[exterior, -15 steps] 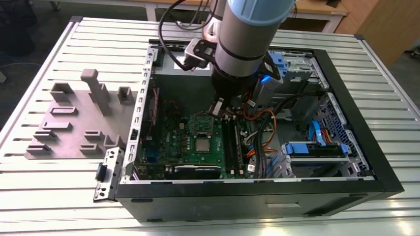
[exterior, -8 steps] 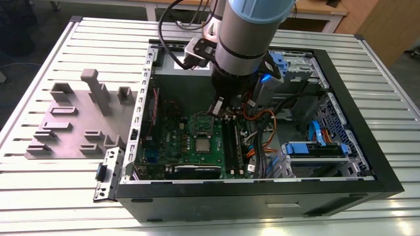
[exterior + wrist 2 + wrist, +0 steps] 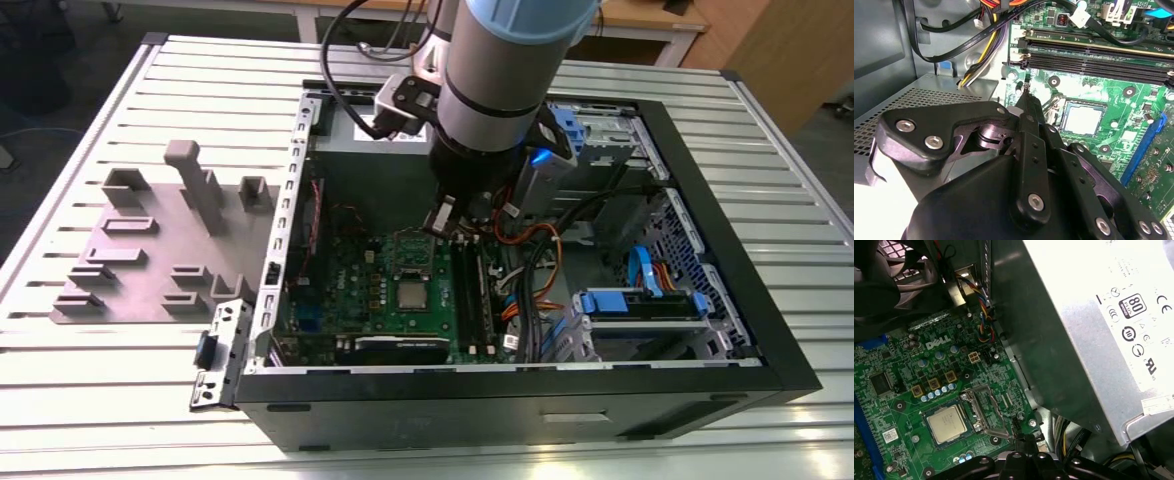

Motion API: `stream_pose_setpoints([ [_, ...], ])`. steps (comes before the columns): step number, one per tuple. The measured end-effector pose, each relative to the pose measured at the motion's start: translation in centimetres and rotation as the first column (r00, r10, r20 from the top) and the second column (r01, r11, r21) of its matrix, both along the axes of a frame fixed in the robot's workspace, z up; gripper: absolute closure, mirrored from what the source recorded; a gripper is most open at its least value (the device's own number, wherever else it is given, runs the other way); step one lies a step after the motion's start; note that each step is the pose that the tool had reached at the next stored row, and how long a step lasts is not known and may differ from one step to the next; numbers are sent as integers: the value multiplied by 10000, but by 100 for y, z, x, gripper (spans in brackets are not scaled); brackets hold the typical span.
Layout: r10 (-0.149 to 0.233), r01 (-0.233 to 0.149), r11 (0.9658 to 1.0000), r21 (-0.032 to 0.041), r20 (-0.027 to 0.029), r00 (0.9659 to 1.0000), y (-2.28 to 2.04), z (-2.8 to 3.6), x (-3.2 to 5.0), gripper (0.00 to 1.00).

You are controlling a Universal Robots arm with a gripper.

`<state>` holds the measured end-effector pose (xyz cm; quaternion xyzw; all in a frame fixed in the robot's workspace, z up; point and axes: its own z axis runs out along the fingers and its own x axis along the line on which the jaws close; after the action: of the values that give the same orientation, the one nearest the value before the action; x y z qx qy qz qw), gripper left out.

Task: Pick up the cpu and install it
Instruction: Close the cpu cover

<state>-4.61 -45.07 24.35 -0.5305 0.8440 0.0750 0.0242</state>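
**CPU in socket, gripper empty**

I see my gripper [image 3: 1026, 95] with fingers pressed together, holding nothing, just above the motherboard [image 3: 360, 290]. The cpu [image 3: 945, 423] sits in its socket, at the gripper's four o'clock in the second wrist view.

The silvery square cpu [image 3: 945, 423] lies flat on the green motherboard [image 3: 899, 405].

Ext. cam high, angled down; both wrist cams close, sharing motherboard [image 3: 914, 390].
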Motion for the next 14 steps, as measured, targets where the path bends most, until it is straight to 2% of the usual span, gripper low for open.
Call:
stream_pose_setpoints([
  [4,0,0,10000,-27,0,10000,-11,14,-10,89],
  [14,10,-10,10000,-38,0,10000,-13,34,-14,89],
])
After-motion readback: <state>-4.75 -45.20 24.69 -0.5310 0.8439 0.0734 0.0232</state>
